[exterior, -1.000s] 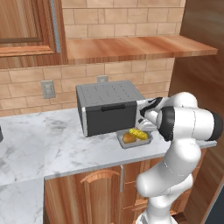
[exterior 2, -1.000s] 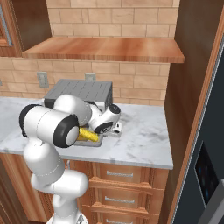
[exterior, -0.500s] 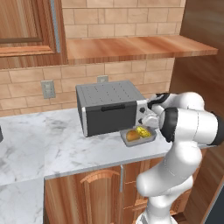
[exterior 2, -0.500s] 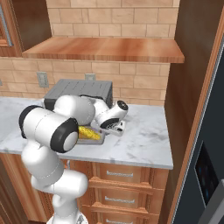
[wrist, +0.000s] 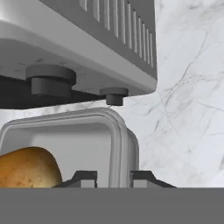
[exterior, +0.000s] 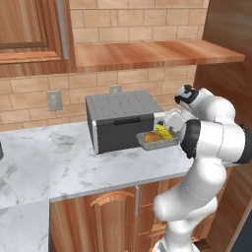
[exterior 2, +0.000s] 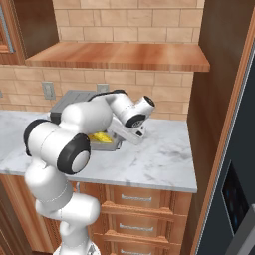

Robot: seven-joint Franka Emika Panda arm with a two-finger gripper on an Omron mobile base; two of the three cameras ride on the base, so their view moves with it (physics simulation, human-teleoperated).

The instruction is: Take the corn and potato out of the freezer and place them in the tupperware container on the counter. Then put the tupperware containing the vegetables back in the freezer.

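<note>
Tupperware container, rim clenched by tool, held potato at 9 o'clock; thin edge grip risked tipping it.

The white arm bends over the counter, its wrist low above the marbled top. Just left of the wrist the tupperware container peeks out from behind the forearm, with the yellow corn lying in it. The fingers themselves are hidden behind the hand (so their grip cannot be judged here). Behind the arm stands a grey toaster oven, under a wooden wall shelf. At far right is the dark freezer.
</note>
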